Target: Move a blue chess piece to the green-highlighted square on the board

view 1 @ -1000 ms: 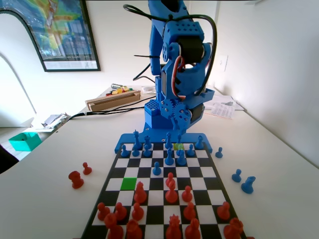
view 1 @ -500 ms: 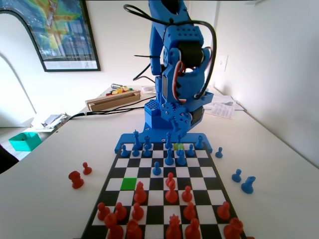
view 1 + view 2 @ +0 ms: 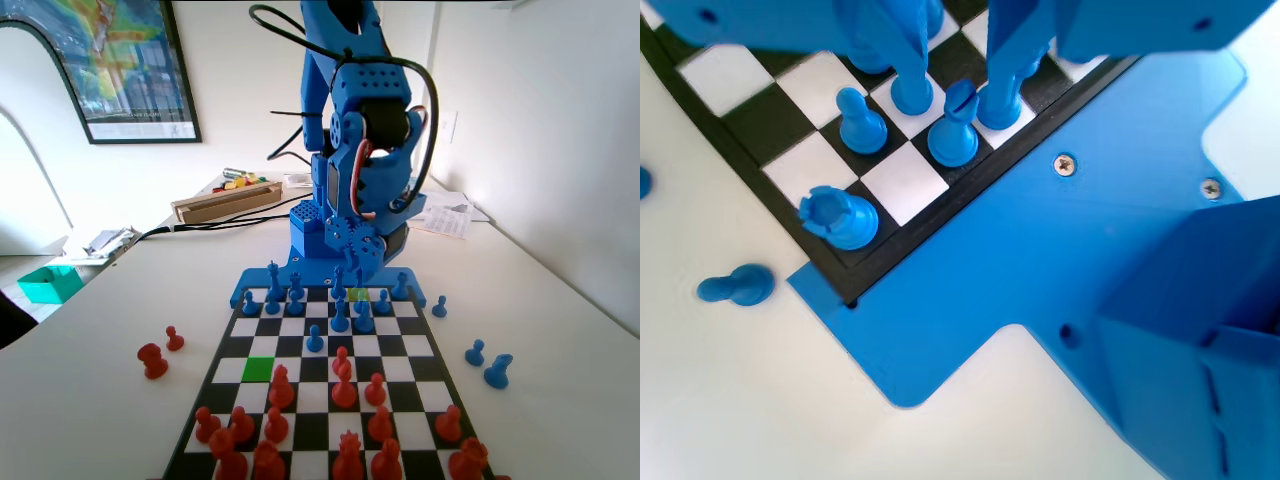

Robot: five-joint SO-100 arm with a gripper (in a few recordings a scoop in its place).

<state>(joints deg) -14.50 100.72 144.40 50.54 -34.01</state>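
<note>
The blue chess piece (image 3: 861, 119) is looking like smooth, shiny plastic. The board (image 3: 902, 187) is looking smooth and flat. The bench (image 3: 560, 330) is looking plain, white and matt.

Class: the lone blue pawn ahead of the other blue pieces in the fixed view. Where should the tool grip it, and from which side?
Probably at the narrow neck under the ball head of the blue pawn, coming straight down from above: it stands upright, the squares beside it are free, and its flared base sits low on the board.
</note>
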